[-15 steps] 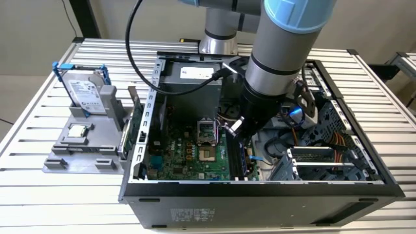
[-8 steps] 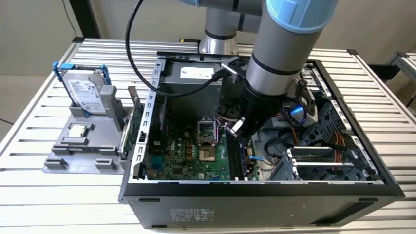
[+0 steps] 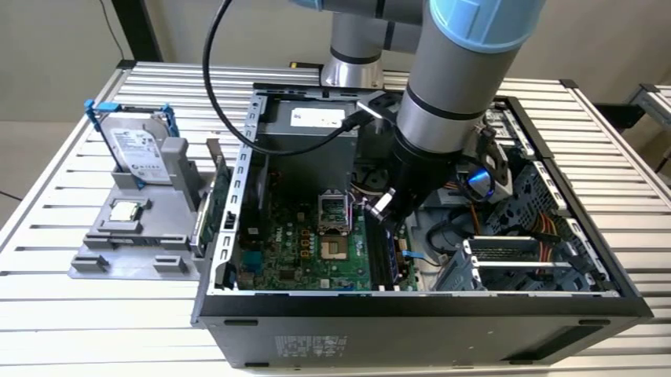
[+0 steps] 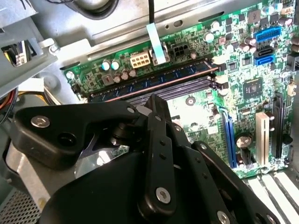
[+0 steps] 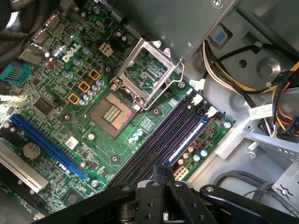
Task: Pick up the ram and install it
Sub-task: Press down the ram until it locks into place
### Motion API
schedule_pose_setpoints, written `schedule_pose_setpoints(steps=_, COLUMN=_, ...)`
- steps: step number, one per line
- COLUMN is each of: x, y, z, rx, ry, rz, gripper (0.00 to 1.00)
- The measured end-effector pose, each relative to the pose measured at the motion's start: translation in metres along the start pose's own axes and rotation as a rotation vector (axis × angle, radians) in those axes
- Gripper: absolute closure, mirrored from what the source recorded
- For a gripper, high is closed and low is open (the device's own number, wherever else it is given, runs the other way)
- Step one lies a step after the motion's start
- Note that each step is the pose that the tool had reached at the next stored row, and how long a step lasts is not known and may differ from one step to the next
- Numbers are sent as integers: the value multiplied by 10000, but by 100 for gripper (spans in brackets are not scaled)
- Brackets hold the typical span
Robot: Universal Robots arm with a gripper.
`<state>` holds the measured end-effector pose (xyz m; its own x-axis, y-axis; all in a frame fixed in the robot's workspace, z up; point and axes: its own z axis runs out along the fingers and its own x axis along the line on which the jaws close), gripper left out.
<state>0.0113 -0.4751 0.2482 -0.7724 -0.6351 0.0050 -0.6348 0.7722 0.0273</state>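
Note:
The ram (image 4: 149, 80) is a long dark blue stick with black chips. It lies seated along a memory slot on the green motherboard (image 4: 243, 51), and in the first wrist view it is seen edge-on, the ram (image 5: 189, 140) beside the empty purple slots. My gripper (image 3: 384, 207) is down inside the open computer case (image 3: 419, 310), just above the slots. Its black fingers (image 5: 163, 173) are pressed together, shut, with nothing visible between them. The fingertips (image 4: 155, 100) hover close by the ram's middle; I cannot tell whether they touch it.
The open processor socket (image 5: 112, 112) and its raised metal frame (image 5: 148, 70) lie beside the slots. Cable bundles (image 5: 280, 93) crowd one side. Outside the case, a grey fixture (image 3: 94, 263) holds a hard drive (image 3: 137, 149) and a silver chip (image 3: 126, 210).

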Motion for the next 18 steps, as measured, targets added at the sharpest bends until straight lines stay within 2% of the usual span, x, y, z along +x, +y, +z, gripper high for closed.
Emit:
schedule_pose_setpoints(steps=2, x=-4, y=-3, z=0, rx=-75, ry=-60, rz=-59, gripper=100)
schedule_pose_setpoints(steps=4, x=-8, y=-7, z=0, rx=-201, ry=-162, rz=-140, gripper=100)
schedule_pose_setpoints(steps=6, x=-17, y=-14, z=-1, rx=-260, ry=-208, rz=-237, gripper=100)
schedule_pose_setpoints(steps=18, x=-53, y=-44, z=-1, rx=-275, ry=-160, rz=-1550, gripper=100)
